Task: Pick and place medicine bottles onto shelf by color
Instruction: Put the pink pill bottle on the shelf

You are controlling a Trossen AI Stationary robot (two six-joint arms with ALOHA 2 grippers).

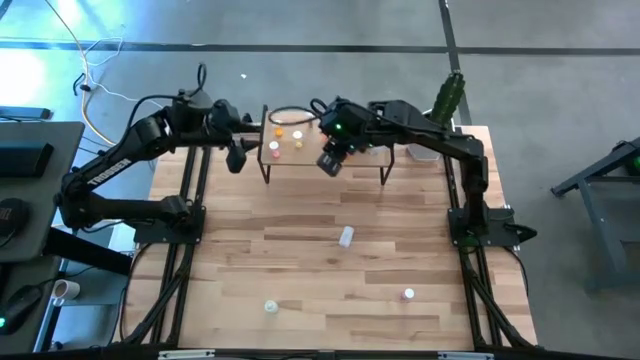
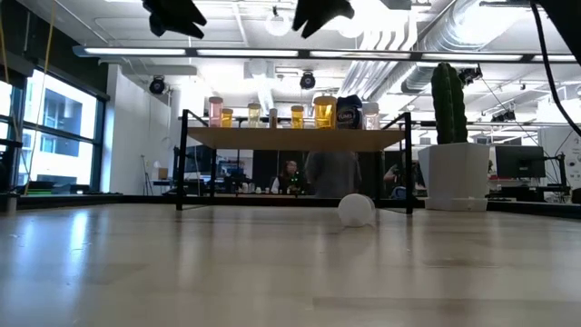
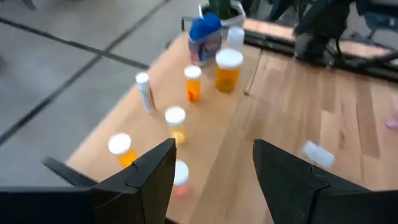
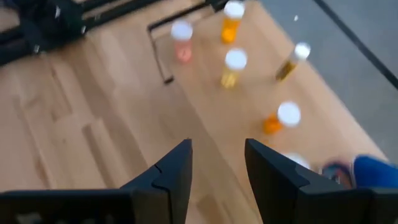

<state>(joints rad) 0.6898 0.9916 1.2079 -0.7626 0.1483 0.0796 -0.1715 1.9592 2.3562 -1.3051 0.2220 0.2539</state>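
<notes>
The medicine bottles split into two groups. Most stand upright on the shelf (image 1: 325, 152), a light wood top on thin black legs at the far side of the counter (image 1: 330, 280): orange bottles with white caps (image 3: 227, 70), a white-capped pink one (image 4: 182, 38), a slim vial (image 3: 145, 91) and the round blue bottle (image 3: 205, 37). Three are still loose on the bare wood counter, well apart from the shelf. A pale bottle lying on its side (image 1: 346, 236) sits near the middle, and its long axis seems to run roughly toward the shelf. Two small upright bottles (image 1: 270, 307) (image 1: 409, 294) stand near the front edge.

Both arms hang above the shelf. The left hand (image 3: 213, 165) has its dark fingers apart and empty; the right hand (image 4: 217, 165) also shows a clear gap with nothing between its fingers. The lying bottle is toward the front of the counter from both hands, and looks slightly nearer to the right hand. A smooth, round bottle on its side is likely to roll, so gripping across its axis looks best.
</notes>
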